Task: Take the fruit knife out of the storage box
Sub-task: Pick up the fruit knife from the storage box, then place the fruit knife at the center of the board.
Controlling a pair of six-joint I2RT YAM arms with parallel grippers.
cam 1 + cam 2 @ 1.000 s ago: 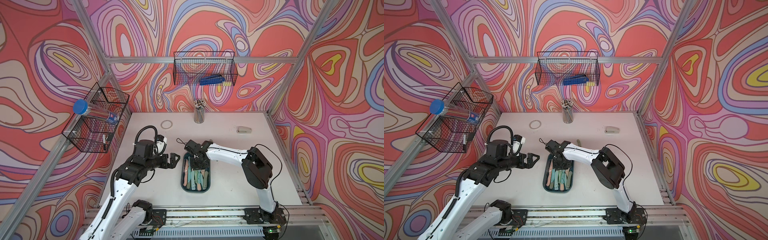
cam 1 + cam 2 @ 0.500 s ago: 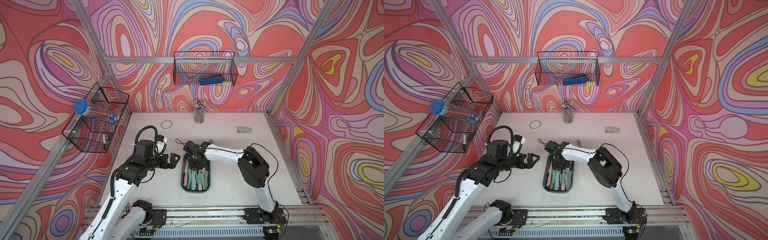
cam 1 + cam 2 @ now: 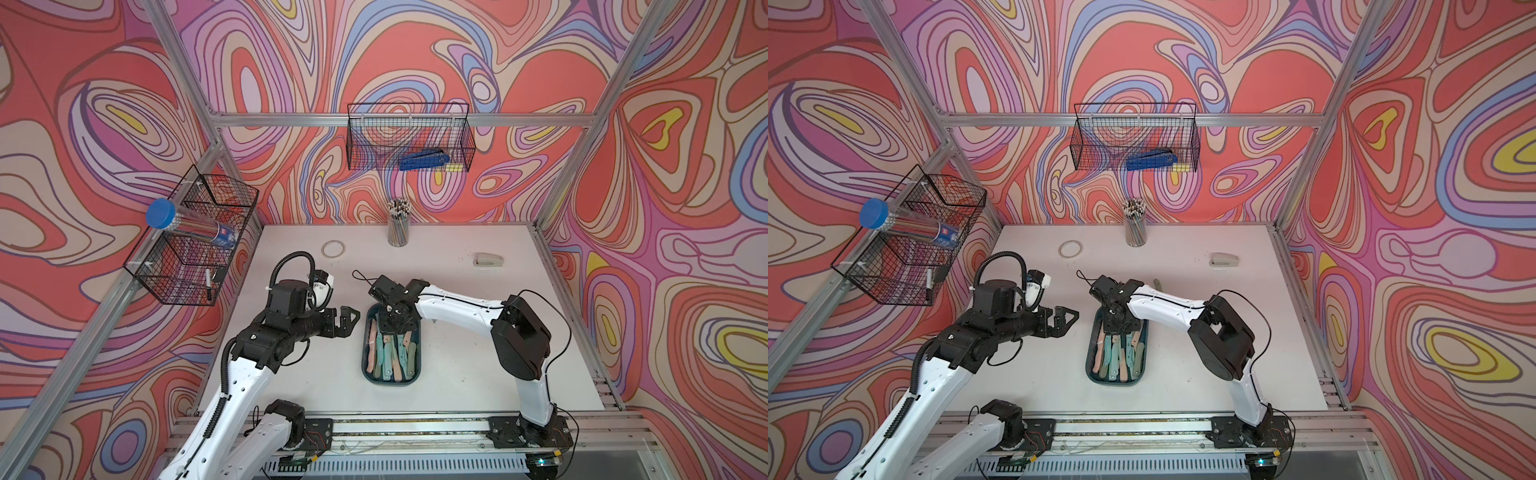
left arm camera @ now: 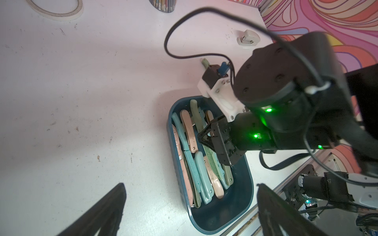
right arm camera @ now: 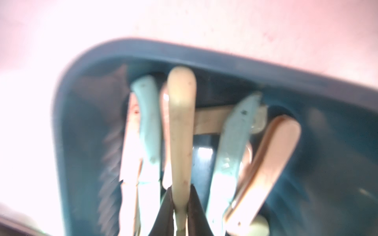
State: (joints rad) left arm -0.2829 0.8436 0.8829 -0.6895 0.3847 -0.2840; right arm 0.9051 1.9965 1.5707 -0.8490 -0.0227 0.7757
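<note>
Apparently right tool [image 5: 180, 206] around beige knife [image 5: 181, 122]

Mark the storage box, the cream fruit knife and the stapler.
storage box [image 3: 390, 383]: a top view, rim at the end nearest the arm bases.
cream fruit knife [image 5: 181, 122]: right wrist view, middle of its visible length.
stapler [image 3: 489, 260]: a top view, middle of its top.

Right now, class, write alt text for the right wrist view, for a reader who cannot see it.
The right pincer is shut on a cream fruit knife inside the dark teal storage box. Pale blue knives and pink knives lie beside it in the box; the picture is blurred.
</note>
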